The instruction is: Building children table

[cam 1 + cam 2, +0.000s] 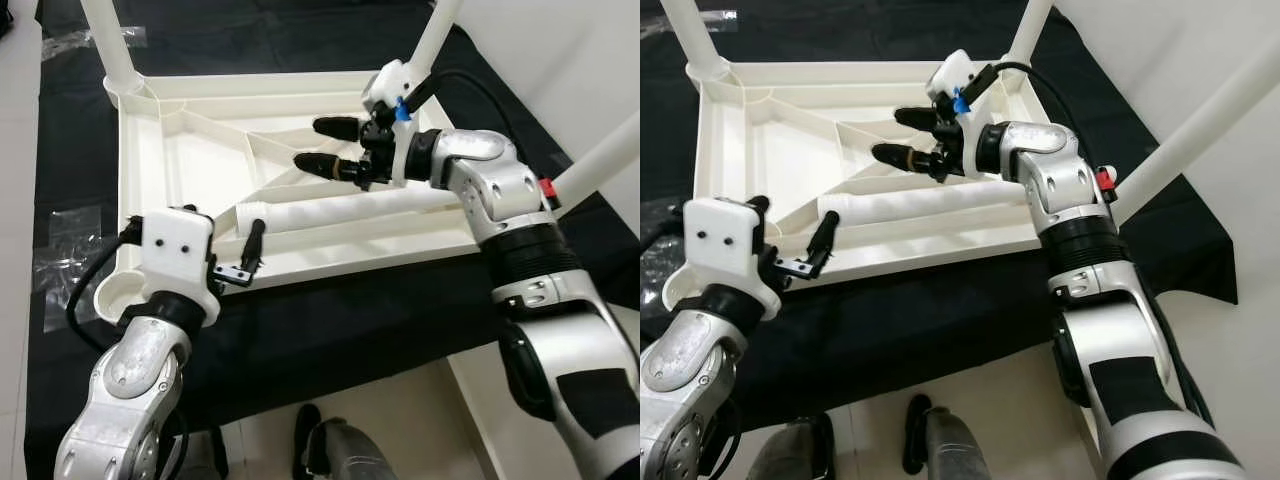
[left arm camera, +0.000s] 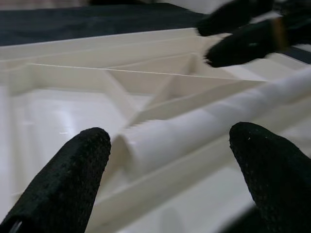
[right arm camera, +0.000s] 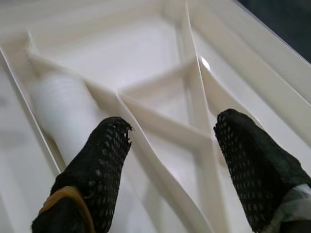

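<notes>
Lower left of frame: left gripper (image 1: 250, 255) hovers with fingers spread at the near rim of the inverted tabletop (image 1: 170, 150), aimed at the loose leg's end, presumably to grasp it. Tabletop lies underside up at centre on black cloth (image 1: 330, 320), exposing leg sockets. Loose leg (image 1: 340, 212) rests across its ribs. Right gripper (image 1: 325, 145), upper centre, hovers spread above it.
</notes>
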Robot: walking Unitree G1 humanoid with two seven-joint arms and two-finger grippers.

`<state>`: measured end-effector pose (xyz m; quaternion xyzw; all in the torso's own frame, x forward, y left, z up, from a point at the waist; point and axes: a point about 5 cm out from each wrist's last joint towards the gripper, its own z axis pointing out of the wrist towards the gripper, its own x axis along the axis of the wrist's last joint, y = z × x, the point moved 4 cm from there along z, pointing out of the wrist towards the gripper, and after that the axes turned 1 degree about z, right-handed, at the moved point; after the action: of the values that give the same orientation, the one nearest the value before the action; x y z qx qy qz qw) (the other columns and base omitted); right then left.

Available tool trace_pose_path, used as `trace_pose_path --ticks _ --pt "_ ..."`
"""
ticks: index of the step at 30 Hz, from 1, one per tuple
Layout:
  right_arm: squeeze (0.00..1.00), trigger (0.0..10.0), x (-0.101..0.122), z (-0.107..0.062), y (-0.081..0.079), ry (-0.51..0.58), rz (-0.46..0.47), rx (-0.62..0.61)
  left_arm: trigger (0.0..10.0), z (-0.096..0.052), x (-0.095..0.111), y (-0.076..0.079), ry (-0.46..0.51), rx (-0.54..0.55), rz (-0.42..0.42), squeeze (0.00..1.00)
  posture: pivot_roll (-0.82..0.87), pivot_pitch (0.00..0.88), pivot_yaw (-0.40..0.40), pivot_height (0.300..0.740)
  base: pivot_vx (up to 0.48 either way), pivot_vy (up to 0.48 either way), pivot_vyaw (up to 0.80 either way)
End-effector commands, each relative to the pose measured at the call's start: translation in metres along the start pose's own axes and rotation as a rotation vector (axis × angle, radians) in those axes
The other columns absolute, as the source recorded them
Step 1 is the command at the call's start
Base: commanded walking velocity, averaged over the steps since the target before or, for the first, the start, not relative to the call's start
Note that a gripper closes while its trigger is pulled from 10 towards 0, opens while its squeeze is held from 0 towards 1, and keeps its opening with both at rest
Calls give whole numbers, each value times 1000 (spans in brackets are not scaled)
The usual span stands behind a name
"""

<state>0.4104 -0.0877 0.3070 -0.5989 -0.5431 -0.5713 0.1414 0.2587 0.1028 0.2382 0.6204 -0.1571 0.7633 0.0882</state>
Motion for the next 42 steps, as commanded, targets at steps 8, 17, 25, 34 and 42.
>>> trace_pose_path --ticks 8,17,25,34,42 --pt "0 10000 6 -19 11 -147 -179 122 10000 -7 -5 35 -25 -182 -89 0 15 199 -171 740 0 0 0" --pt "0 10000 -11 -14 -14 -284 -193 414 10000 -14 -17 49 -71 -225 -143 0 14 191 -187 740 0 0 0" --pt "0 10000 -39 -4 -12 -460 -246 348 10000 -21 -20 60 -83 -245 -162 0 14 183 -197 740 0 0 0" --pt "0 10000 -42 -2 -12 -494 -254 337 10000 -21 -18 58 -76 -217 -171 0 6 205 -209 740 0 0 0" --pt "0 2353 -52 -2 -18 -572 -293 401 10000 -19 -18 54 -72 -179 -156 0 -2 210 -209 740 0 0 0"
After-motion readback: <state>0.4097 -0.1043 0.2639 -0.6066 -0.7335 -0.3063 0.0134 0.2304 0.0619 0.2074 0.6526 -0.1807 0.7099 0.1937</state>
